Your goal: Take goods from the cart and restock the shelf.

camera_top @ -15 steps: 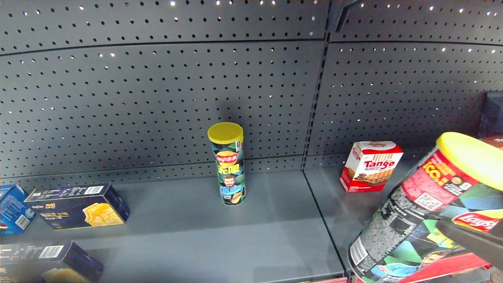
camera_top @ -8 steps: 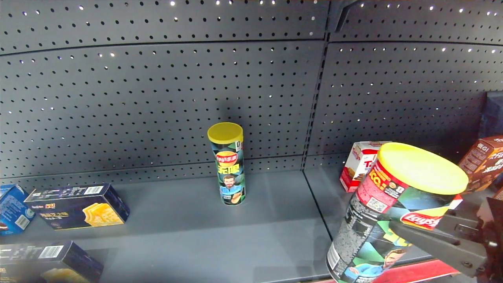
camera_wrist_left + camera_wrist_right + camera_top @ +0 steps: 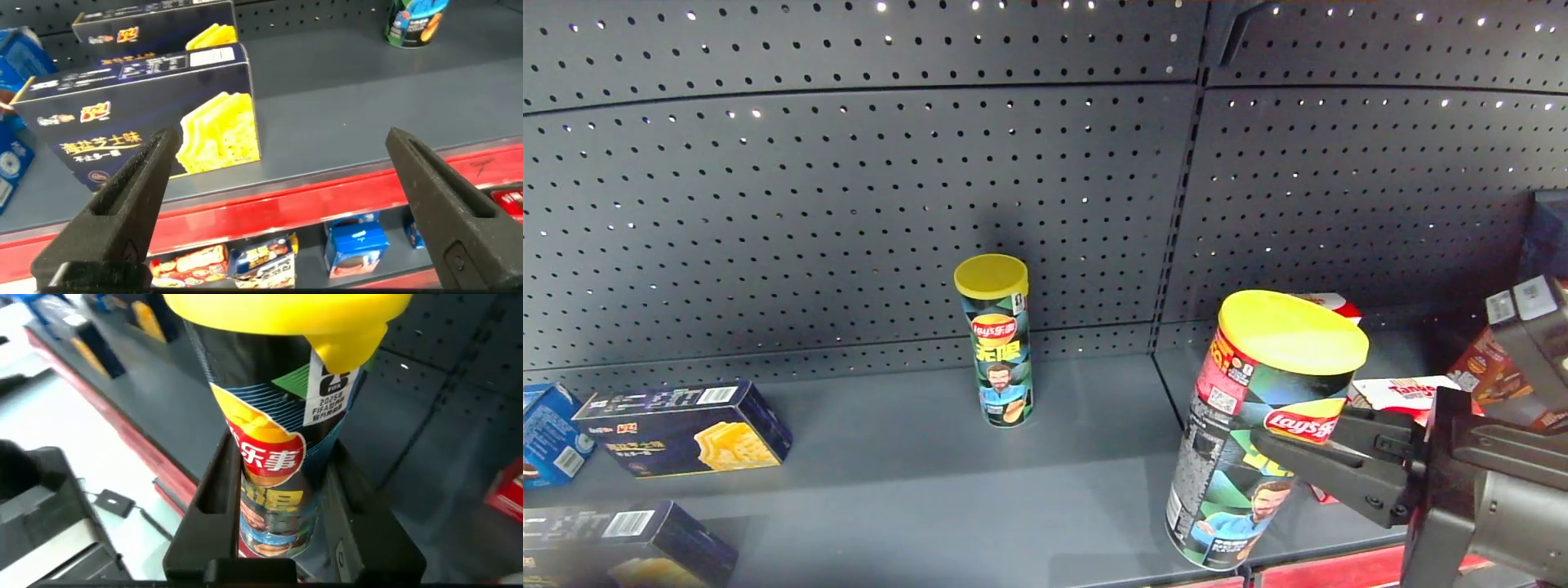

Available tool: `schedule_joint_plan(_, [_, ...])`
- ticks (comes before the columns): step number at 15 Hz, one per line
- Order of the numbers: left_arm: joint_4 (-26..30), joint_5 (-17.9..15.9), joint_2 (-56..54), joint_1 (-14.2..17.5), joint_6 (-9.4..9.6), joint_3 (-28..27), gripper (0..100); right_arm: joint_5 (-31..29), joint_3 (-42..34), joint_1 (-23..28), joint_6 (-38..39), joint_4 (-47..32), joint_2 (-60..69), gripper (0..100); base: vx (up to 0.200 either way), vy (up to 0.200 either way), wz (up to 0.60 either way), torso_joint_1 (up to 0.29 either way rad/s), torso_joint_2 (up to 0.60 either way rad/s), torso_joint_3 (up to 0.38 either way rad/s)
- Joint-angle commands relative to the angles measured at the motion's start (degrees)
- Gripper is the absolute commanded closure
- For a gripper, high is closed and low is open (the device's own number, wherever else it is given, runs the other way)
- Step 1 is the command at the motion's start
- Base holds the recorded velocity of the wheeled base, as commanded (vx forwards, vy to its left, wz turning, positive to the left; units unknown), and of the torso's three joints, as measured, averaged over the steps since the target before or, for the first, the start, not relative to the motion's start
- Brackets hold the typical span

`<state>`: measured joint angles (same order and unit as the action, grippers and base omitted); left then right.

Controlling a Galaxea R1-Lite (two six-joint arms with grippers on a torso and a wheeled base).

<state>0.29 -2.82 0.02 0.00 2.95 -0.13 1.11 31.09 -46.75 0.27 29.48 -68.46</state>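
Left end effector (image 3: pixel 282 139): held wide open with nothing gripped, before the shelf's (image 3: pixel 890 457) front edge at the left, facing a dark blue box (image 3: pixel 163 114).
Right end effector (image 3: pixel 279 498): closed around the body of the yellow-lidded chips can (image 3: pixel 1258 425).
Chips can: carried slightly tilted at the front edge, right of the middle; contact with the shelf cannot be told.
Red-and-white box (image 3: pixel 1409 390): partly hidden just behind the carried can.
Second can (image 3: pixel 996 343): stood upright at the middle, toward the back edge.

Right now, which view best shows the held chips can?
The head view: the chips can shows whole, lid to base, in the right gripper. The right wrist view crops it to lid and label; the left wrist view faces boxes.
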Motion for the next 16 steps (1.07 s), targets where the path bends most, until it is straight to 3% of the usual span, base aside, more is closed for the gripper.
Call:
schedule_joint_plan(1, [-0.03,-0.26,0.33,0.18,0.39,-1.45,0,-0.93,0.2,0.17,0.0,0.05,-0.8,100,0.0,0.0,0.0,0.0,0.0,0.0])
schedule_joint_plan(2, [0.94,-0.79,2.26,0.09,0.57,-5.4,0,-1.11,0.38,0.17,0.08,0.05,-0.8,100,0.0,0.0,0.0,0.0,0.0,0.0])
schedule_joint_plan(3, [7.35,-3.16,13.16,-1.67,0.39,-15.33,0,-1.11,0.12,0.17,0.0,0.05,-0.71,100,0.0,0.0,0.0,0.0,0.0,0.0])
schedule_joint_plan(4, [7.88,-4.57,18.96,-4.31,0.57,-19.99,0,-1.11,-0.32,0.08,0.0,0.05,-0.71,100,0.0,0.0,0.0,0.0,0.0,0.0])
schedule_joint_plan(7, [3.49,-6.06,36.45,-15.03,0.39,-30.63,0,-0.85,0.03,0.17,0.08,0.14,-0.8,100,0.0,0.0,0.0,0.0,0.0,0.0])
schedule_joint_plan(8, [3.49,-6.06,36.45,-15.03,0.39,-30.63,0,-0.85,0.03,0.17,0.08,0.14,-0.8,100,0.0,0.0,0.0,0.0,0.0,0.0])
schedule_joint_plan(9, [-2.4,-5.97,46.82,-21.01,-1.28,-36.87,0,-0.85,-0.24,0.17,0.08,0.05,-0.71,100,0.0,0.0,0.0,0.0,0.0,0.0])
schedule_joint_plan(10, [-2.67,-6.15,51.57,-22.76,-2.25,-41.09,0,-0.76,-0.32,0.17,0.08,0.05,-0.71,100,0.0,0.0,0.0,0.0,0.0,0.0])
schedule_joint_plan(13, [-4.25,-9.49,63.87,-22.32,-2.51,-49.0,0,-0.76,-0.5,0.26,0.08,0.05,-0.53,100,0.0,0.0,0.0,0.0,0.0,0.0])
schedule_joint_plan(15, [-4.42,-17.4,71.78,-20.3,-2.42,-52.69,0,-0.76,-0.41,0.43,0.08,0.05,-0.09,100,0.0,0.0,0.0,0.0,0.0,0.0])
schedule_joint_plan(16, [-5.3,-18.89,75.47,-18.81,-1.98,-53.04,0,-0.85,-0.41,0.52,0.17,0.05,-0.09,100,0.0,0.0,0.0,0.0,0.0,0.0])
